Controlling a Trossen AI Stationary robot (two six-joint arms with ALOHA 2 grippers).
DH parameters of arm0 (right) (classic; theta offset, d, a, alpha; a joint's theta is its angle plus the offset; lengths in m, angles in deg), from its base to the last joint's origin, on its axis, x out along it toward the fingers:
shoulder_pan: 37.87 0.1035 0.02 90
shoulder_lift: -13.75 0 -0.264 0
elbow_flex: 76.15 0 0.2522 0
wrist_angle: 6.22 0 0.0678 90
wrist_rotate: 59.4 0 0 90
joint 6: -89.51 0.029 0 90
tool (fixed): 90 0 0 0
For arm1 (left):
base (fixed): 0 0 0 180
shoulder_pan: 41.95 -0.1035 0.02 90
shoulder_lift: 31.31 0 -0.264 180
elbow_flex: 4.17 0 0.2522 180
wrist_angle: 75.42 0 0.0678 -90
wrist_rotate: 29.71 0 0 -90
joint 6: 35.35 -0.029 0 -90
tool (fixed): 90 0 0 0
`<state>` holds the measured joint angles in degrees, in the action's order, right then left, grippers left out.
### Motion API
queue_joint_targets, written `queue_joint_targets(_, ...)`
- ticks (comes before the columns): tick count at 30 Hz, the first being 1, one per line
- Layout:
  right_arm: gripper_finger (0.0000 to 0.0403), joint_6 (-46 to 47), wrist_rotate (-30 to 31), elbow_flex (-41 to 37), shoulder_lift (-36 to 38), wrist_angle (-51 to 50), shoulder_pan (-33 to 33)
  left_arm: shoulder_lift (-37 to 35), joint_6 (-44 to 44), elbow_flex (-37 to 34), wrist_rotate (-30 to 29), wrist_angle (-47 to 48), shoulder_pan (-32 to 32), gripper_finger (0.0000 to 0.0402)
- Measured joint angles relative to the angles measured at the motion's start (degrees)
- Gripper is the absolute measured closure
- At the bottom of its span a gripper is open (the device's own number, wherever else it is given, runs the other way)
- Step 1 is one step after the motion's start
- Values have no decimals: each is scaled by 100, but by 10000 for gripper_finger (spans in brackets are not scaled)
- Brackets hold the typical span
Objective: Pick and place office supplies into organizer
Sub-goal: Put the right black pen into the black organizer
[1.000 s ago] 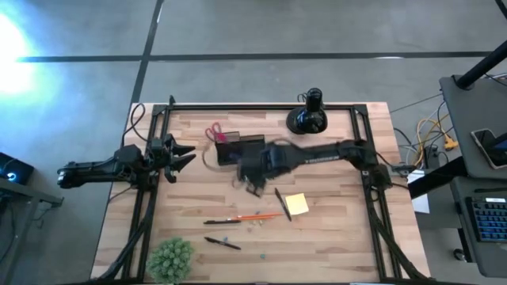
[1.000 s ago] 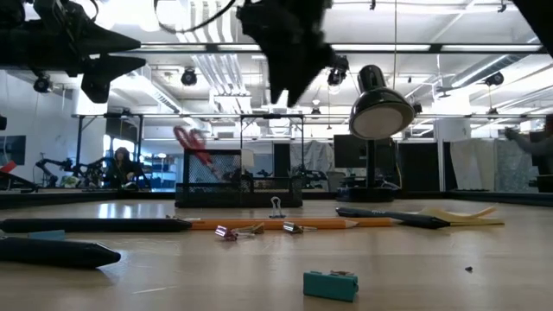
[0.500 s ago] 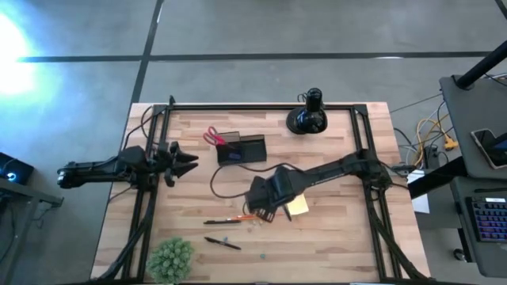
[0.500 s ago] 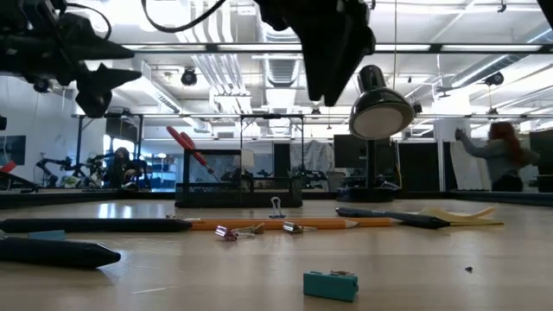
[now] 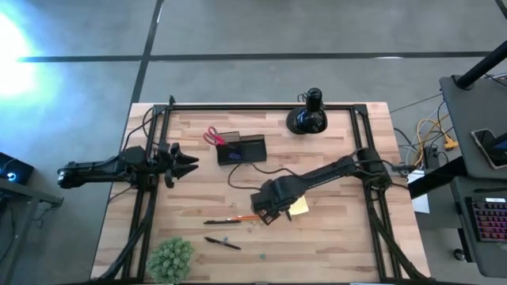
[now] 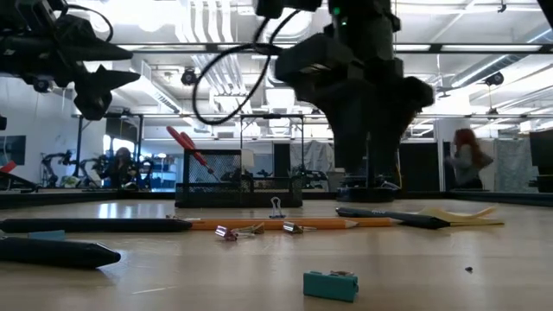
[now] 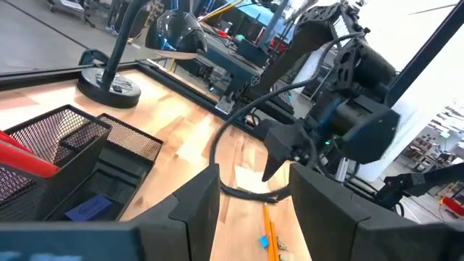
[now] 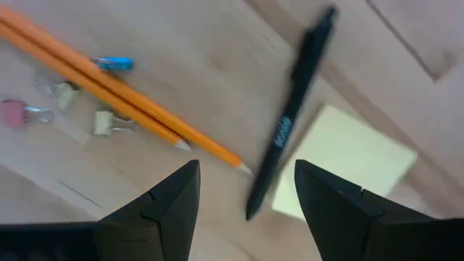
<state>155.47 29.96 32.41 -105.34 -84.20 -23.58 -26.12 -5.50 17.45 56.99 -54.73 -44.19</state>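
The right wrist view shows the right claw (image 8: 243, 196) partly open, empty, above a black pen (image 8: 290, 119).

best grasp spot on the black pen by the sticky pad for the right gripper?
Grip the pen mid-barrel, from straight above, fingers across its width. It lies flat on the table, one end over the sticky pad and the pencil tip close to that same end, so the middle looks clear. The right gripper hangs open just over it; the left gripper waits at the table's left edge.

Bright ceiling lights backlight the low view; floor glare upper-left; wrist view blurred.
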Motion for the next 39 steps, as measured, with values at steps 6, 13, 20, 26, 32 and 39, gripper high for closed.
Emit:
queue_joint_targets(6, 188, 675, 48, -844, 641, 690, -254, 2, -2, 0, 1, 10, 0, 249)
queue_joint_targets(13, 188, 1205, 4, -1655, 1443, 1083, -542, 13, -9, 0, 3, 11, 0, 249)
queue_joint_targets(20, 188, 1378, -319, -1923, 1383, 1640, -572, 13, -13, 0, 3, 7, 0, 249)
queue_joint_targets(26, 188, 1350, -234, -1951, 1138, 1710, -647, 60, -17, -2, -6, -18, 0, 249)
queue_joint_targets(32, 188, 1094, -290, -1903, 750, 1775, -740, 91, -16, -2, -20, 16, -1, 249)
queue_joint_targets(39, 188, 561, -378, -1355, 170, 1712, -751, 103, -14, -2, -27, 6, -2, 249)
